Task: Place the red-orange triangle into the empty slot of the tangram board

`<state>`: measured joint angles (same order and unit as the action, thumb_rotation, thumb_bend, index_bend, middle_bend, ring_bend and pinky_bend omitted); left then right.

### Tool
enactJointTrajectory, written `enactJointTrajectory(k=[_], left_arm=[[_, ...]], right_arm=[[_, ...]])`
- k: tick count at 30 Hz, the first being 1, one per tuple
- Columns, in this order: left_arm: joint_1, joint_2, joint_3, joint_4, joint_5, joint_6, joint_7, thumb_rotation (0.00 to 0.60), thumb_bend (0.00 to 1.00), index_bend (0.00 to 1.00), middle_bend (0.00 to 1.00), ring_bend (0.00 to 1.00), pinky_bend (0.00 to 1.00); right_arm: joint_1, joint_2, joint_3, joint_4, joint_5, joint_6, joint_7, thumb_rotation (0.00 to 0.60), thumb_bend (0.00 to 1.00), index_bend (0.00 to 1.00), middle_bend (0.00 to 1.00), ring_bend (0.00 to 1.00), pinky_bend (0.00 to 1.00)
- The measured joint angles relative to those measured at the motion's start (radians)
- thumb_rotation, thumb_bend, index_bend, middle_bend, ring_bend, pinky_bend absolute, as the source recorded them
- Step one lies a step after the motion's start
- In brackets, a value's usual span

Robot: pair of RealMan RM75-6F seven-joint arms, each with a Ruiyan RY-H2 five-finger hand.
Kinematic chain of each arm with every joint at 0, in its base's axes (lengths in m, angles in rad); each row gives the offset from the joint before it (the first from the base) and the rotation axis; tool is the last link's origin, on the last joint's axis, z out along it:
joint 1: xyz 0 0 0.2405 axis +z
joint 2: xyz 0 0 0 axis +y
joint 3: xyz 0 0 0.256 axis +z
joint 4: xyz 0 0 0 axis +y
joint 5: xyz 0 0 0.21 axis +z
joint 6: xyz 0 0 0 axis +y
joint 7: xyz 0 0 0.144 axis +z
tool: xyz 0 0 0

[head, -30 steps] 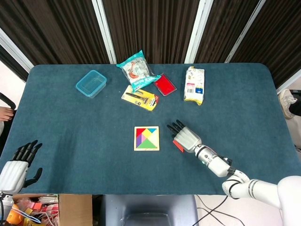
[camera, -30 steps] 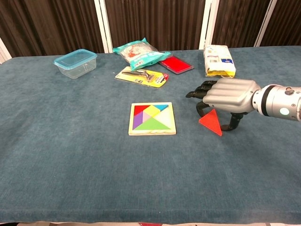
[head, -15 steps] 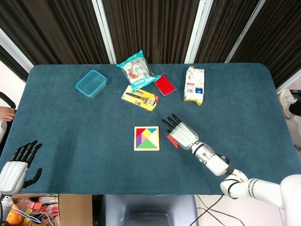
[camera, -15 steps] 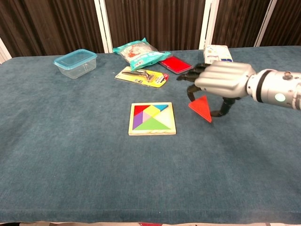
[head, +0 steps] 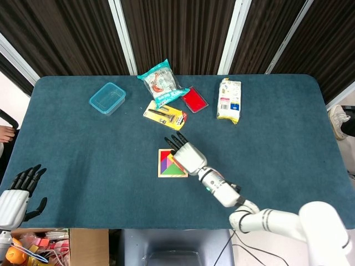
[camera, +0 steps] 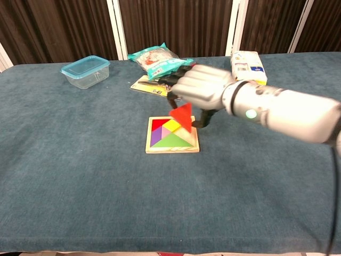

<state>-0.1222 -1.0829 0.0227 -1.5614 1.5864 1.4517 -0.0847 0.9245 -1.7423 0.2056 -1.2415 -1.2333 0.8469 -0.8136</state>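
As the robot's right hand point(camera: 200, 88) is pinching the flat red-orange triangle point(camera: 182, 116) above the square wooden tangram board point(camera: 172, 148), it is needing careful rotation to match the slot.

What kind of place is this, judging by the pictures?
Probably a robot test room, not a home: a table with a teal cloth cover, dark curtains behind it, and unrelated test items such as a tangram board and a snack bag.

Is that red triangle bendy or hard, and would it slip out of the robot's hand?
Probably hard: the red-orange triangle keeps straight edges while the right hand pinches it above the tangram board. It looks thin and light. Held only by an edge, it might slip.
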Motion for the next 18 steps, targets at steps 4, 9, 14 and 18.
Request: enactJointTrajectory(k=[4, 9, 14, 18], left_arm=[[0.002, 0.003, 0.000, 0.003, 0.004, 0.006, -0.011, 0.600, 0.46, 0.00, 0.00, 0.02, 0.10], [0.002, 0.005, 0.001, 0.004, 0.006, 0.007, -0.016, 0.600, 0.46, 0.00, 0.00, 0.02, 0.10], [0.003, 0.004, 0.003, 0.002, 0.009, 0.007, -0.011, 0.600, 0.46, 0.00, 0.00, 0.02, 0.10], [0.002, 0.002, 0.003, 0.001, 0.008, 0.005, -0.005, 0.600, 0.46, 0.00, 0.00, 0.02, 0.10]], right_arm=[[0.030, -0.060, 0.005, 0.055, 0.039, 0.001, -0.039, 0.600, 0.43, 0.62, 0.04, 0.00, 0.00], [0.040, -0.067, -0.015, 0.074, 0.046, 0.005, -0.069, 0.600, 0.43, 0.62, 0.04, 0.00, 0.00], [0.041, -0.055, -0.030, 0.079, 0.064, 0.007, -0.098, 0.600, 0.43, 0.62, 0.04, 0.00, 0.00], [0.043, -0.050, -0.041, 0.085, 0.079, 0.003, -0.113, 0.600, 0.43, 0.62, 0.04, 0.00, 0.00]])
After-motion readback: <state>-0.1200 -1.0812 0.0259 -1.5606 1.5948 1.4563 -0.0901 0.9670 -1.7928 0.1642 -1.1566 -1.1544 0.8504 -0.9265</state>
